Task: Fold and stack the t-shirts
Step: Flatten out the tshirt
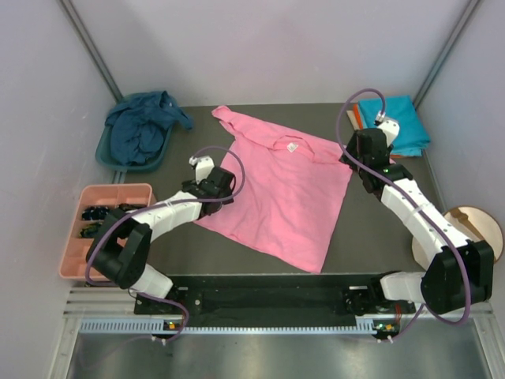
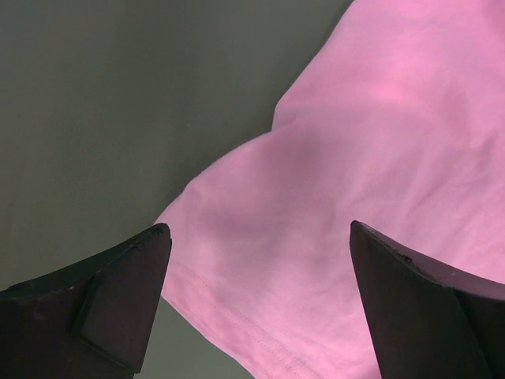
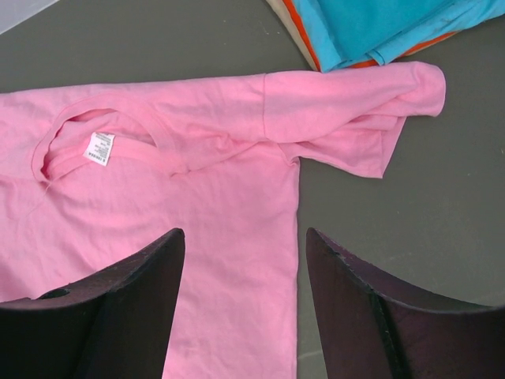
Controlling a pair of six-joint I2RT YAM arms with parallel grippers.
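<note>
Top external view showed the bright pink t-shirt [image 1: 280, 193] spread face down and skewed across the middle of the dark table [image 1: 371, 237], its collar toward the far edge and its hem pointing at the near edge. The left gripper [image 1: 223, 187] hung over the shirt's left edge with its jaws wide apart and nothing between them. Seen from the left wrist, its black fingers [image 2: 118, 292] framed a stitched pink corner lying on bare table.

The right gripper [image 1: 355, 158] sat above the shirt's right edge, jaws parted and holding nothing. Its wrist camera looked down on the collar, the white label [image 3: 99, 148] inside it, and the rumpled right sleeve [image 3: 371, 110], folded over on itself.

At the far right corner lay the folded turquoise t-shirt [image 1: 406, 122] on top of the orange t-shirt [image 3: 304, 35], of which only a thin edge showed. The sleeve reached just beside that stack.

The dark navy blue t-shirt [image 1: 142, 126] was heaped unfolded in a teal basin [image 1: 106, 154] at the far left corner. A salmon-pink tray [image 1: 75, 260] stood along the left edge.
</note>
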